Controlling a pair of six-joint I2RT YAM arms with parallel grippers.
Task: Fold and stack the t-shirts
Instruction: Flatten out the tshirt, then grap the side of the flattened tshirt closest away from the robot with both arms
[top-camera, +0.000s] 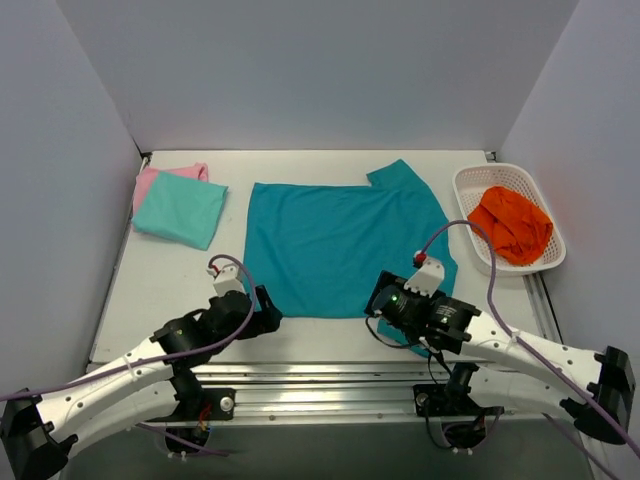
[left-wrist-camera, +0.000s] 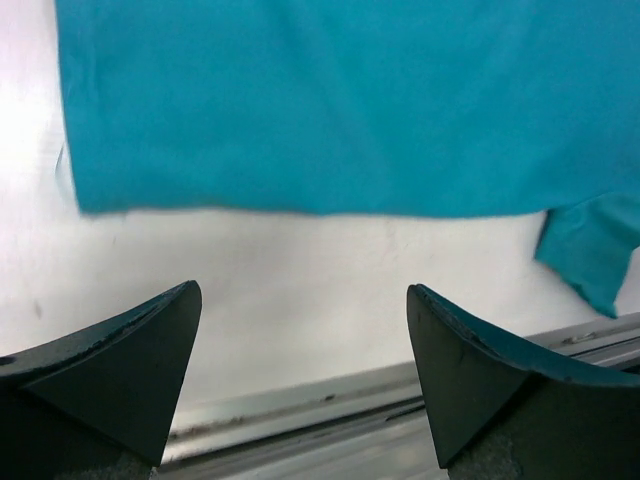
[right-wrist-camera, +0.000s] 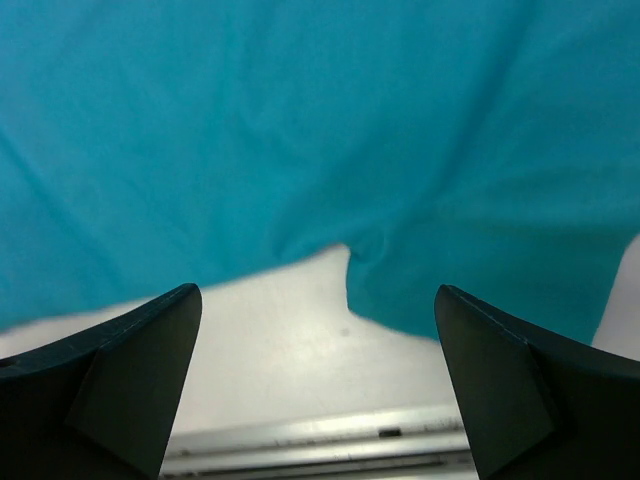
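Teal t-shirt (top-camera: 340, 245) lies spread flat mid-worktop (top-camera: 170, 290), ready for folding. Left claw (top-camera: 268, 312) & right claw (top-camera: 377, 300), both wide, nothing held, sit at its near side edge, prob. to pinch it. Aqua-mint shirt (top-camera: 182, 210) is folded atop pink shirt (top-camera: 160, 178), far left, as stack.

Left arm (top-camera: 105, 383) and right arm (top-camera: 532, 352) are white with black joints; a lilac cable (top-camera: 487, 262) loops above each wrist (green light (top-camera: 394, 297) on the right one).
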